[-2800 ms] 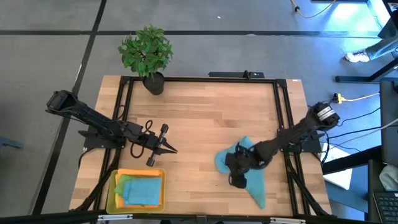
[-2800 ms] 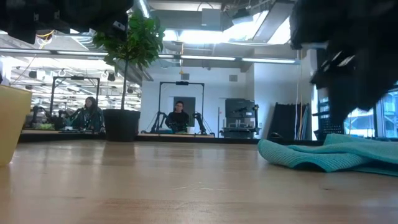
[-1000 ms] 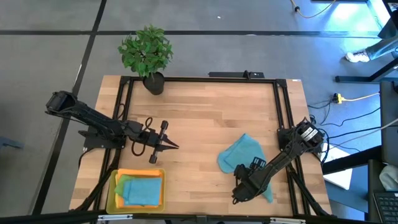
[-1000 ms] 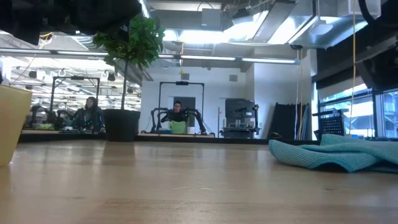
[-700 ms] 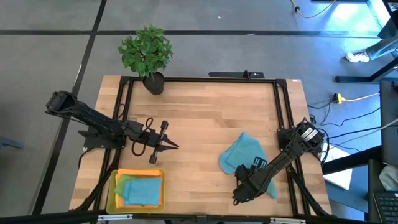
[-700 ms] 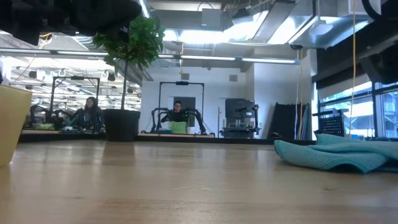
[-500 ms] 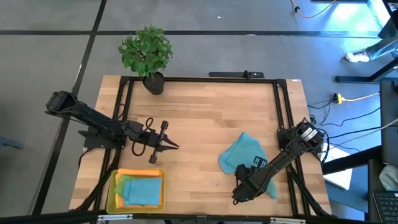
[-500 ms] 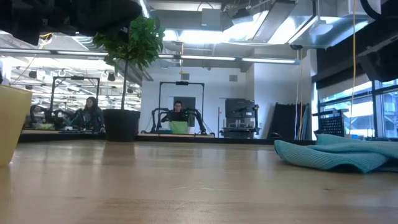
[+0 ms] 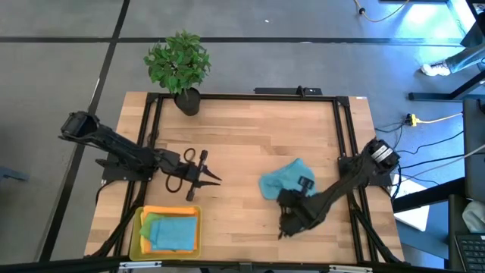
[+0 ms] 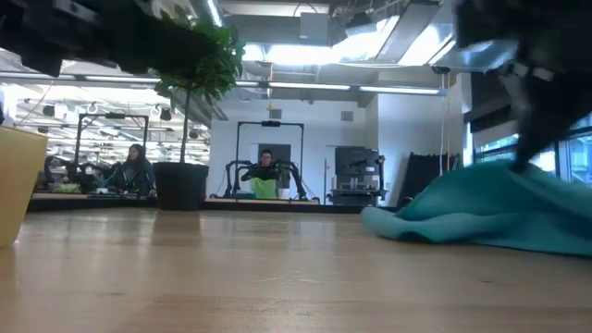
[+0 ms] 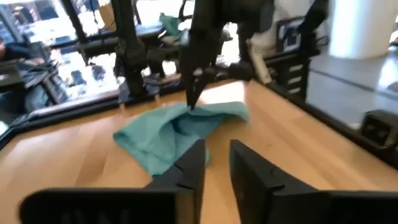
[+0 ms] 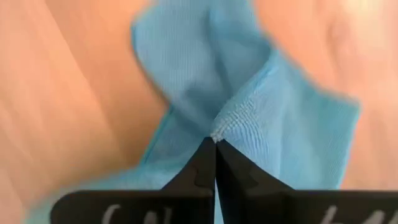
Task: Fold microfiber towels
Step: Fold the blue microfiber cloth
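Teal microfiber towel (image 9: pixel 282 180), bunched on the right of the table, sits pinched by one thin fold in my right gripper (image 12: pixel 215 144), jaws clamped tight, so any tug could slip that fold free, while my left gripper (image 11: pixel 216 163) waits narrow over the left.

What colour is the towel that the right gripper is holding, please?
Teal-blue. The towel shows best in the right wrist view, pinched by the right gripper.

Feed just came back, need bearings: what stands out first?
The right gripper, fingers shut on a fold of the teal towel, holds it on the table's right half. The left gripper hovers left of centre, beside a yellow tray holding folded towels.
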Controlling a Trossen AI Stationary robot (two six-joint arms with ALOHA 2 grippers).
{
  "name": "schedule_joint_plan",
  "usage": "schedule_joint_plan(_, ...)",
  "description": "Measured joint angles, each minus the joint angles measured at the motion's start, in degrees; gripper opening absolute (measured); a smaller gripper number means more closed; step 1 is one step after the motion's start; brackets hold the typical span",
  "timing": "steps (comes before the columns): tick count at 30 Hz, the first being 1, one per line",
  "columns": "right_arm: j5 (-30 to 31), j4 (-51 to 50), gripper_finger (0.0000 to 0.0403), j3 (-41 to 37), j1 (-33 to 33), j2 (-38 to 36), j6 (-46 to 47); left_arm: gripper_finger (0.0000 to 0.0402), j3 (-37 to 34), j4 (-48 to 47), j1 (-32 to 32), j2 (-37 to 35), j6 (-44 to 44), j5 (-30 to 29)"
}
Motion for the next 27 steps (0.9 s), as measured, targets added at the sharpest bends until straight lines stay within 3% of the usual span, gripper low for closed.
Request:
schedule_joint_plan(5, 4.9, 7.35, 0.0003, 0.04, -4.44, -2.65, -8.84, 0.0119, 3.39, 0.23, 1.13, 5.56, 0.04, -0.77)
schedule_joint_plan(10, 5.04, 13.58, 0.0002, 0.04, -7.82, -2.84, -16.01, 0.0155, 8.32, 0.31, 1.47, 12.49, 0.13, -0.84)
schedule_joint_plan(27, 3.83, 16.38, 0.0, 0.04, -6.24, -2.81, -17.36, 0.0166, 26.42, 0.18, 4.15, 36.53, -2.28, 0.32)
